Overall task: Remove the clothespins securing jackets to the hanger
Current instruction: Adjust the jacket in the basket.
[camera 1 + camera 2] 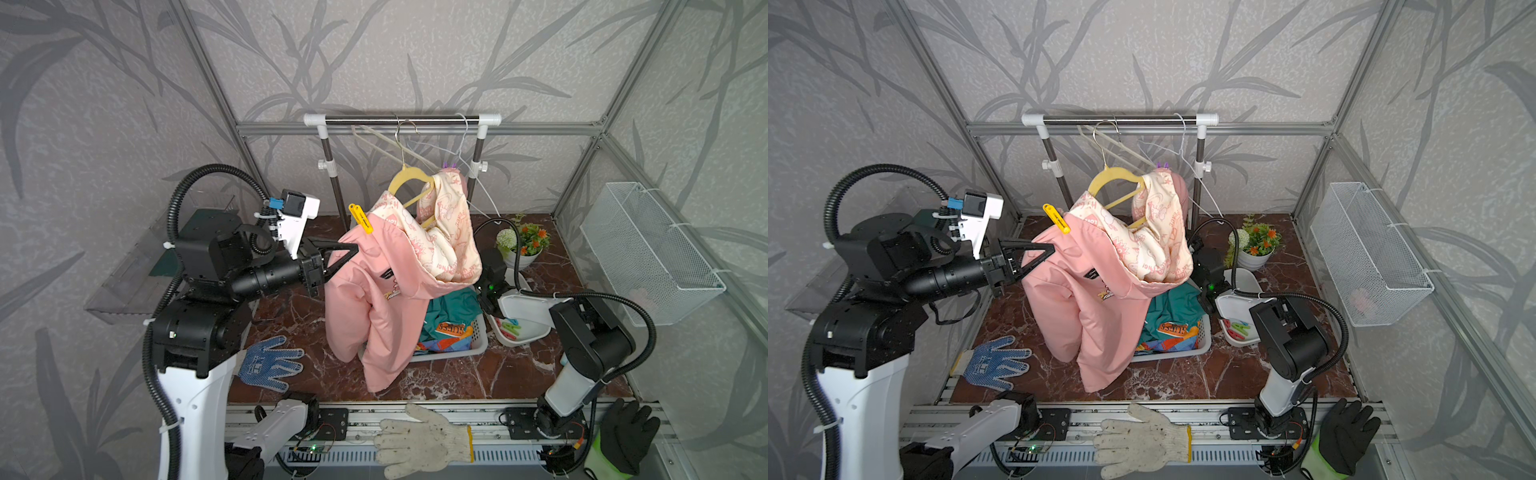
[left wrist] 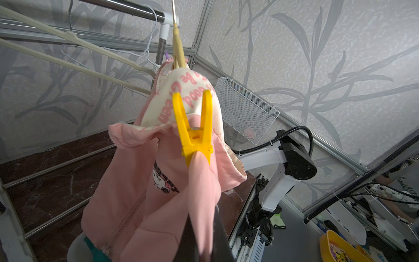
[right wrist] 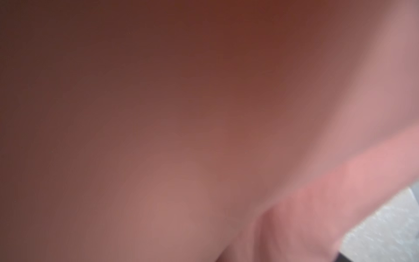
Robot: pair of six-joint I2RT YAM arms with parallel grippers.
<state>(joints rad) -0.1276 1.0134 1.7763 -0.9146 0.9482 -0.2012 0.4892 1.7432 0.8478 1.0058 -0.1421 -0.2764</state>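
Left gripper [image 1: 356, 249] pinches the pink jacket [image 1: 374, 299] just below a yellow clothespin [image 1: 360, 218] clipping it to the hanger [image 1: 405, 179]. Right gripper, hidden behind the cloth, is probably spread wide.

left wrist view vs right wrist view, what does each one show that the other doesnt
Only the left wrist view shows the yellow clothespin clamped on the pink jacket, the yellow hanger under the rail, the wire basket on the wall and the right arm.

Only the right wrist view shows a pale corner that I cannot identify; the rest of it is blurred.

Both share pink fabric, which looks like the same jacket; neither shows whether the right gripper is open.
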